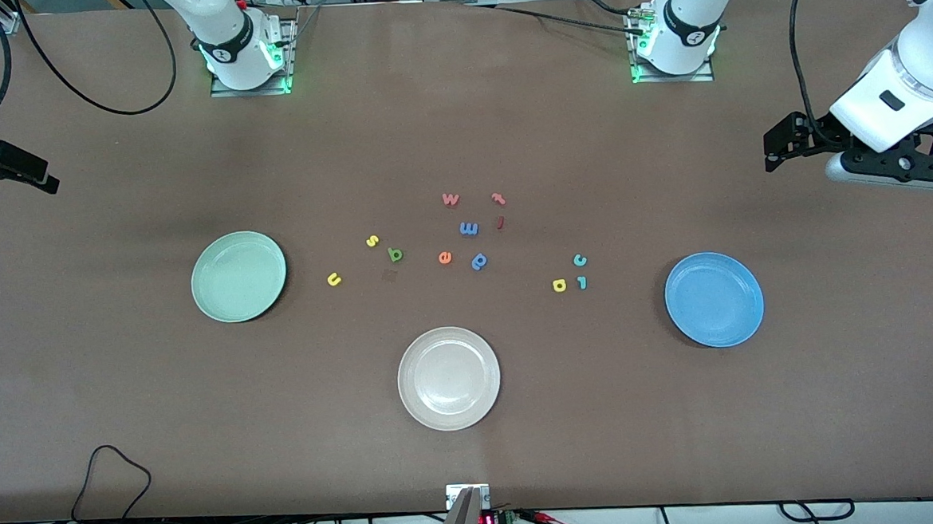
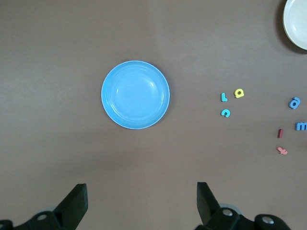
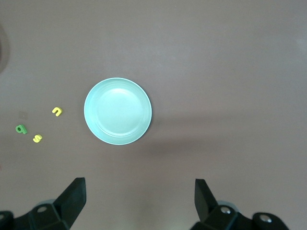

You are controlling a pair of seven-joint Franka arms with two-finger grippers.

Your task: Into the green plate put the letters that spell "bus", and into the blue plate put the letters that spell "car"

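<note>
The pale green plate (image 1: 239,276) (image 3: 117,111) lies toward the right arm's end, with nothing in it. Beside it on the table lie the yellow "u" (image 1: 334,279) (image 3: 57,111), yellow "s" (image 1: 372,240) (image 3: 37,139) and dark green "b" (image 1: 395,254) (image 3: 20,129). The blue plate (image 1: 714,299) (image 2: 135,94) lies toward the left arm's end, also with nothing in it. Near it are the teal "c" (image 1: 580,260) (image 2: 225,113), yellow "a" (image 1: 560,286) (image 2: 239,93) and teal "r" (image 1: 582,283) (image 2: 223,97). My left gripper (image 1: 776,150) (image 2: 141,187) and right gripper (image 1: 39,179) (image 3: 138,182) hang open over bare table at their own ends, holding nothing.
A beige plate (image 1: 449,379) sits nearest the front camera, mid-table. Between the two letter groups lie an orange "e" (image 1: 445,257), blue "p" (image 1: 479,261), blue "m" (image 1: 469,228) and red letters (image 1: 450,199). Cables run along the table's edges.
</note>
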